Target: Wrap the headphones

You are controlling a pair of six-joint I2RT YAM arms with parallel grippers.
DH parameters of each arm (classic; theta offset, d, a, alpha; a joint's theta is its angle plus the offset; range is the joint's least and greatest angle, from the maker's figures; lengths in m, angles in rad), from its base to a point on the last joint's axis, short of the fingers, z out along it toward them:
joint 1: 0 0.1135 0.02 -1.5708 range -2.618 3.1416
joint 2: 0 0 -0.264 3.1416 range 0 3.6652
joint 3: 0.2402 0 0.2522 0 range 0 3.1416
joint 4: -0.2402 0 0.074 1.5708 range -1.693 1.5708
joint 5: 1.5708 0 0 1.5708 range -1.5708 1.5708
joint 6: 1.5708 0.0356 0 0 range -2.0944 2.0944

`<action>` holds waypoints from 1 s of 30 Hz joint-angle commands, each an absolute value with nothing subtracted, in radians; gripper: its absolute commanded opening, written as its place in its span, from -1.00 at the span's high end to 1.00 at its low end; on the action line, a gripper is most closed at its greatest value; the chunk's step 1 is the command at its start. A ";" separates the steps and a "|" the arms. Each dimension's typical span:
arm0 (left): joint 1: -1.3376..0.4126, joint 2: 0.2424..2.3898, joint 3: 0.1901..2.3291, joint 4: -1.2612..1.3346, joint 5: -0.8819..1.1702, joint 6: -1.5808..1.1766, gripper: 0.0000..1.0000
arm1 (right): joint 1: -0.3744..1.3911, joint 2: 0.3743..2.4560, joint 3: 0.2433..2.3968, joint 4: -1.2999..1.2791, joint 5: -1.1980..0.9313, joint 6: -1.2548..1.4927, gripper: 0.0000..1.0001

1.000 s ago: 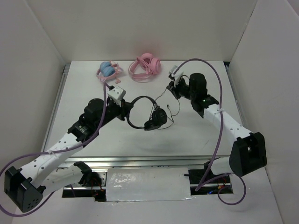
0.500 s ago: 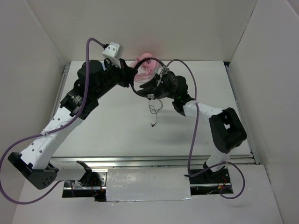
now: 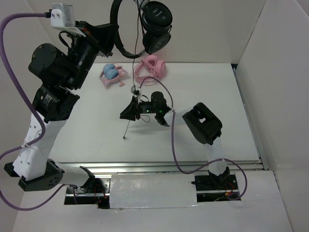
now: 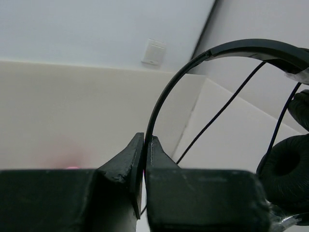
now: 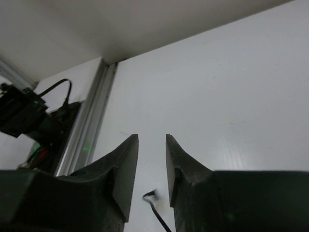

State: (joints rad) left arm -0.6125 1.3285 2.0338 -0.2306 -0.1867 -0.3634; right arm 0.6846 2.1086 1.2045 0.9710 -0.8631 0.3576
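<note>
**Inspector A:** Left arm (image 3: pixel 48 96), pose?

**Inspector B:** It extends steeply upward along the left edge of the overhead frame, with the wrist turned toward top centre. The left gripper (image 4: pixel 145 145) is clamped on the thin headband of the small black on-ear headphones (image 3: pixel 157 21). Its wrist view shows the band pinched between both jaws with no gap.

**A:** Location of the headphones?

**B:** Aloft at top centre of the overhead frame, well above the white table (image 3: pixel 217 96). The two round earcups hang together at the right of the band. The thin black cable (image 3: pixel 127 129) drops from them, and its lower end is left of and below frame centre. I cannot tell whether that end rests on the table.

**A:** Right arm (image 3: pixel 203 125)?

**B:** Folded low, elbow right of centre, forearm running leftward close over the table. The right gripper (image 5: pixel 152 140) sits at frame centre at the hanging cable, jaws parted by a narrow gap with the cable between them. Its wrist view shows the cable's end near the bottom edge, below the fingertips.

**A:** Other items?

**B:** Large all-pink headphones (image 3: pixel 150 69) and pink headphones with blue earcups (image 3: pixel 112 73) lie side by side at the table's far edge, apart from both grippers.
</note>
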 commanded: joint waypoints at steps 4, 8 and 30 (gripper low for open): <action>-0.611 1.390 2.076 -0.150 -0.448 -0.276 1.00 | 0.735 1.964 1.048 1.130 -0.910 0.403 0.73; -0.566 1.414 2.034 -0.097 -0.579 -0.258 1.00 | 0.741 1.751 0.760 1.171 -0.874 0.382 1.00; -0.276 1.646 1.585 -0.036 -0.620 -0.434 1.00 | 1.221 0.890 0.870 -0.087 0.547 -0.239 1.00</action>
State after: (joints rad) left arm -0.2703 1.7378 1.6691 -0.2214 -0.6174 -0.4656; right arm 1.2106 0.8948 0.7654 0.0128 0.2440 -0.0608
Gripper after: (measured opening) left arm 0.135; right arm 0.006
